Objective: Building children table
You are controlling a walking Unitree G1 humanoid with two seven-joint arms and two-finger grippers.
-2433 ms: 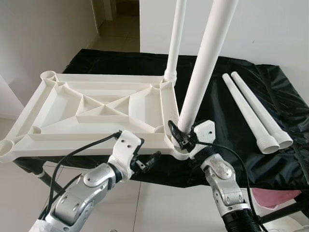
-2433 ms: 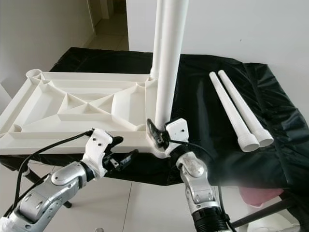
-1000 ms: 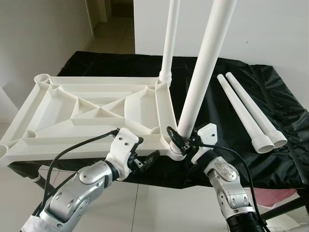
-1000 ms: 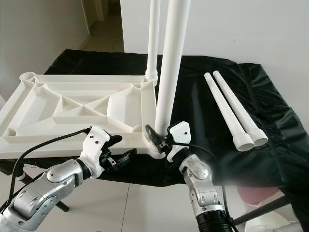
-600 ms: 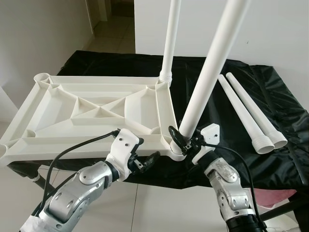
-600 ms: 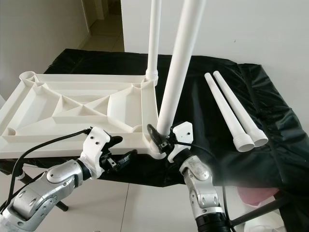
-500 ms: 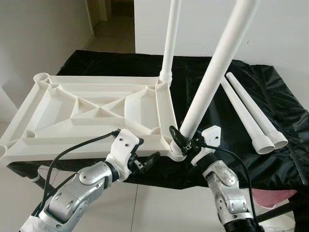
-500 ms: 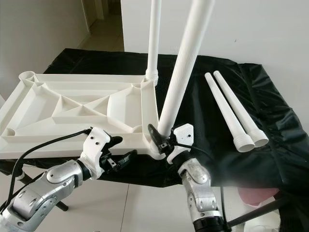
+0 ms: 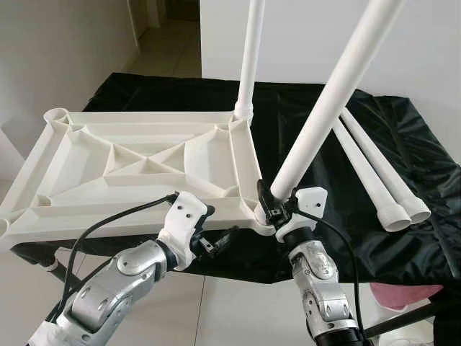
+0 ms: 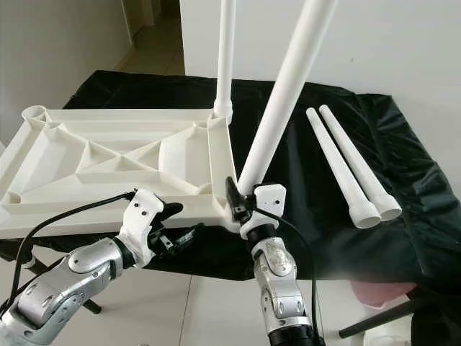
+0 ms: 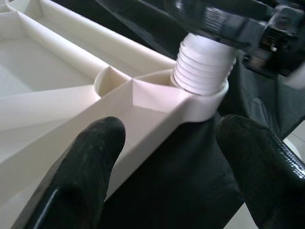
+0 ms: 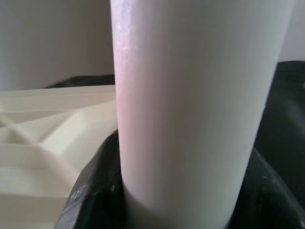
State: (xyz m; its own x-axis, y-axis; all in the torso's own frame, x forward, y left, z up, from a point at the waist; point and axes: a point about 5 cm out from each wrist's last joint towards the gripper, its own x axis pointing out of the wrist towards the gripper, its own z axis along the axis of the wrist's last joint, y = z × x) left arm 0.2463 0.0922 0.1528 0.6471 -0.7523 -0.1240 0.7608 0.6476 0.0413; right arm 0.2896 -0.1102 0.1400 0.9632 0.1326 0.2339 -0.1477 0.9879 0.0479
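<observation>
A white plastic tabletop is lying upside down on a black cloth that is covering a stand, with its ribs facing up. One white leg is standing upright in the far corner socket on the robot's right side.

The right gripper is closing around the lower end of a second leg, and this leg is leaning away to the right while its threaded end is sitting in the near corner socket. In the right wrist view the black fingers are pressing on both sides of the white tube.

The left gripper is waiting just below the near edge of the tabletop, close to the same corner. Its fingers are spread apart and are holding nothing; the edge of the tabletop is passing between them in the left wrist view.

Two more legs are lying side by side on the cloth, well apart to the right of the tabletop.
</observation>
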